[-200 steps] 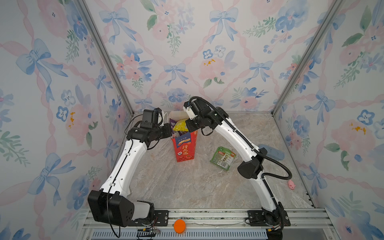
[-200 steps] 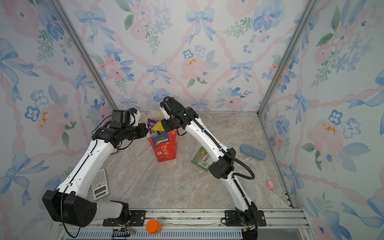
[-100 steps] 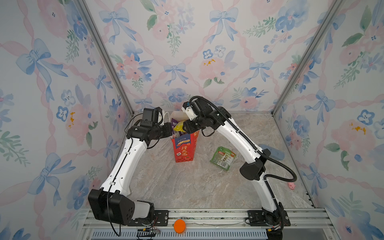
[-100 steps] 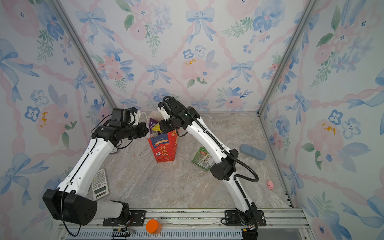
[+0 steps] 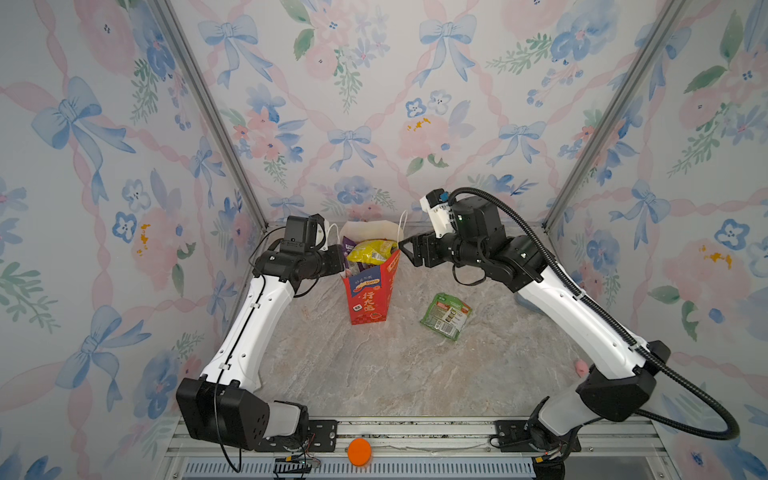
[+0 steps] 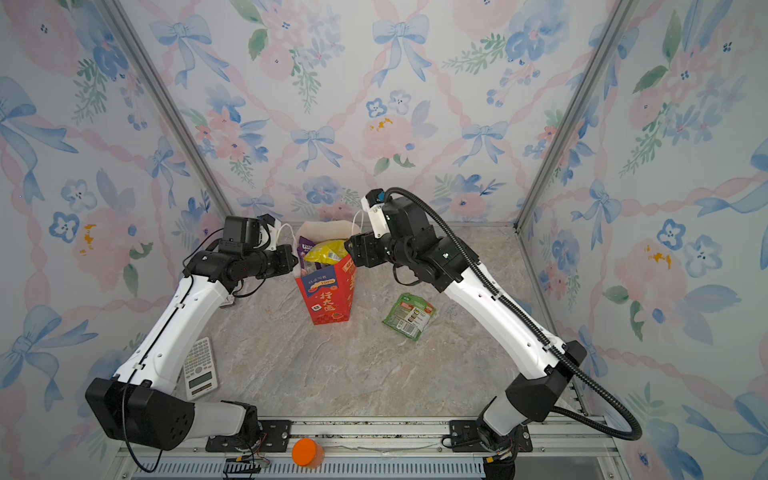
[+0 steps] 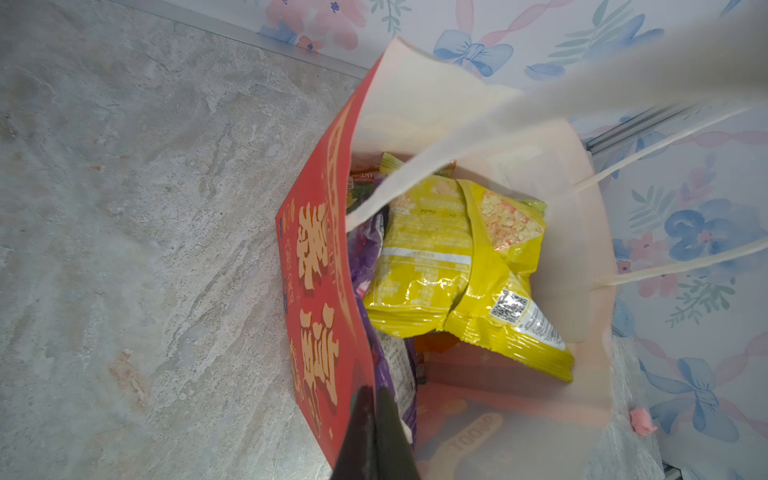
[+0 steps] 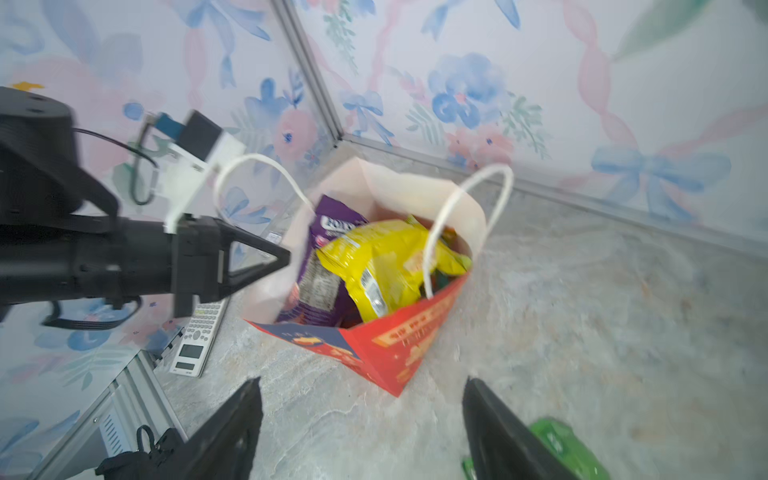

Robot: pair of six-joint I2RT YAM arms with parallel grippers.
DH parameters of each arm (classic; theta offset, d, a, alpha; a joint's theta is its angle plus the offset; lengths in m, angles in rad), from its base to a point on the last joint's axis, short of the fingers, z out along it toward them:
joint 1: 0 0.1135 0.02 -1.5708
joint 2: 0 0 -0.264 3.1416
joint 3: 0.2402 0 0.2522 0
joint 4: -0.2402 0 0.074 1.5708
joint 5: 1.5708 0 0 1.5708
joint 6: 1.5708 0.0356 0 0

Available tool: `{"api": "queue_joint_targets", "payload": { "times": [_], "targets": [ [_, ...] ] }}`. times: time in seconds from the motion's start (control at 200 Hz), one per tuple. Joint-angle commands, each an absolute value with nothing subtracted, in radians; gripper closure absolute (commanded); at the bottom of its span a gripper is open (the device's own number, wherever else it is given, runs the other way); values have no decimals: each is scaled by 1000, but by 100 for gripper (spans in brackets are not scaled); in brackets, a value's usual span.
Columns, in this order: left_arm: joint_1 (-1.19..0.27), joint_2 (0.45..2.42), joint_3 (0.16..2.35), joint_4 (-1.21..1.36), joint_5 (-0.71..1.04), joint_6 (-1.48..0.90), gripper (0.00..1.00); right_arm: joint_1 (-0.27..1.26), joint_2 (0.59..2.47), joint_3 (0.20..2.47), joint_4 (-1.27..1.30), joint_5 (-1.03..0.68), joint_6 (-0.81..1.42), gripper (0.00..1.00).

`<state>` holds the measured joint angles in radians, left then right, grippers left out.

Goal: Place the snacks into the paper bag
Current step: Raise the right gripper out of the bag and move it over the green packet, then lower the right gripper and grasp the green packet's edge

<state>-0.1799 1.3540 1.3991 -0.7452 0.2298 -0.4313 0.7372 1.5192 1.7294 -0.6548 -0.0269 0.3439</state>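
Flowery walls [image 5: 374, 83] ring the tabletop [image 5: 374, 374], where the left gripper [image 7: 372, 399] pinches the rim of the red paper bag [image 5: 370, 297] mid-frame, a yellow snack [image 5: 371, 251] sits on top inside, and the right gripper [image 8: 362, 380], spread wide and empty, likely must next reach down-right for the green snack [image 5: 445, 316].

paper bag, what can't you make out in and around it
- left wrist view: whatever lies under the yellow packet, covered by it and the wall of the paper bag; count unclear.
- right wrist view: green packet, blurred, cut off by the bottom edge.
- a top view: calculator, partly behind the left arm; print too small.
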Motion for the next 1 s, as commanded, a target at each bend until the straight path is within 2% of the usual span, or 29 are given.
{"api": "queue_joint_targets", "payload": {
  "times": [0.0, 0.105, 0.17, 0.345, 0.575, 0.995],
  "targets": [
    [-177, 1363, 1436, -718, 261, -429, 100, 663, 1435, 1476, -580, 43, 508, 20],
    [-178, 1369, 1436, -711, 274, -431, 100, 590, 1343, 1226, -538, 36, 644, 20],
    [-177, 1373, 1434, -709, 280, -432, 100, 561, 1306, 1094, -506, 35, 708, 24],
    [-177, 1384, 1428, -709, 287, -435, 100, 502, 1318, 888, -432, -7, 812, 29],
    [-178, 1370, 1411, -708, 280, -439, 100, 494, 1439, 842, -391, -41, 856, 31],
    [-178, 1363, 1407, -708, 276, -435, 100, 531, 1583, 842, -304, 45, 922, 34]
  ]
}}
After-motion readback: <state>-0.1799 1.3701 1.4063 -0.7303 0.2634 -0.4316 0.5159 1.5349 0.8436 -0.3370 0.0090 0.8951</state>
